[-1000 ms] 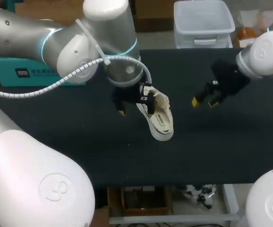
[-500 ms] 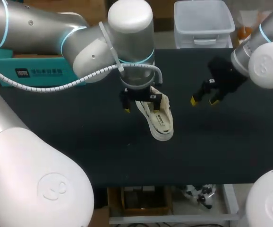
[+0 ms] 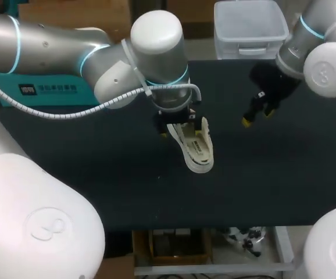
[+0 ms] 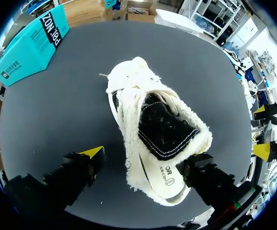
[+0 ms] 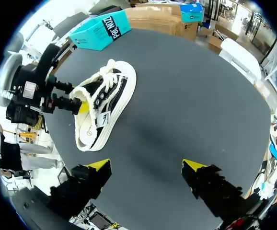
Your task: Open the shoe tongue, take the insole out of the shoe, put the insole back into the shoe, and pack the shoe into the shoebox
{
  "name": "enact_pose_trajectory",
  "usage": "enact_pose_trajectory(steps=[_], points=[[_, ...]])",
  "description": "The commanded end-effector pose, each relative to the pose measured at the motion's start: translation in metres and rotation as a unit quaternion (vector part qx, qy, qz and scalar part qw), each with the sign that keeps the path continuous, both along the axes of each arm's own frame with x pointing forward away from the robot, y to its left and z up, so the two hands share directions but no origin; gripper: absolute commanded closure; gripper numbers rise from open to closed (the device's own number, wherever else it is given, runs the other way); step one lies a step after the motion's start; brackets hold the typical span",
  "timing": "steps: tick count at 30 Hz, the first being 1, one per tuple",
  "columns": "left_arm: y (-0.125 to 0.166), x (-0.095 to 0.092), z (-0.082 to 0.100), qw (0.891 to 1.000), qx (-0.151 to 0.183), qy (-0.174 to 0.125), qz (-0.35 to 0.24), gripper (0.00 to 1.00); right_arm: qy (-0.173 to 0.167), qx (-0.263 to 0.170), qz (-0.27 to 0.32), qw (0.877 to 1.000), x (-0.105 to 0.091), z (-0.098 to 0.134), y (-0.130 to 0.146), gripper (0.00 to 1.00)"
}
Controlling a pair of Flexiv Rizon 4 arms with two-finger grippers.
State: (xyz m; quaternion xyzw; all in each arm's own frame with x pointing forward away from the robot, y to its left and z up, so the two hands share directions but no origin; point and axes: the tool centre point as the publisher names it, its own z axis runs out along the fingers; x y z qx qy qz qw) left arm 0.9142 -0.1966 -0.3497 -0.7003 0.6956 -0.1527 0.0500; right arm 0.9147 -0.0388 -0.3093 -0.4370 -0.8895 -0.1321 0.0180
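Note:
A white fleece-lined shoe [image 3: 197, 146] with a dark inside lies on the black table [image 3: 98, 174], a little right of the middle. Its toe points to the far edge. My left gripper [image 3: 180, 124] hangs over the far, toe end, open. In the left wrist view part of the shoe [image 4: 150, 139] lies between the fingers of this gripper [image 4: 144, 157]. One finger stands clear of it and the other is inside its opening. My right gripper [image 3: 256, 114] hovers open to the shoe's right and farther back, with nothing in it. The right wrist view has the shoe [image 5: 105, 105] ahead of that gripper [image 5: 147, 167].
A teal box [image 4: 29, 48] lies at the table's far left edge, well away from the shoe, and shows again as the teal box [image 5: 101, 28] in the right wrist view. Bare black table surrounds the shoe on every side.
My left gripper has moved right, from beside the shoe to over its toe end, and its fingers are still open. My right gripper has drifted back and turned. The shoe stays put.

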Motion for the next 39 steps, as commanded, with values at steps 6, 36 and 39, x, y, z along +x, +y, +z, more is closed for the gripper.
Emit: enact_pose_trajectory(steps=[6,36,39], points=[[-0.010,0.005,-0.004,1.000,-0.001,-0.002,0.023,0.88,0.012,-0.022,0.043,0.999,0.008,0.003,-0.012,0.00],[0.050,0.009,0.087,0.966,-0.068,0.001,-0.248,1.00,-0.003,-0.058,0.164,0.985,0.008,0.003,-0.020,0.00],[0.057,0.008,0.104,0.953,-0.062,-0.012,-0.297,1.00,-0.049,-0.089,0.230,0.968,0.008,0.011,-0.014,0.00]])
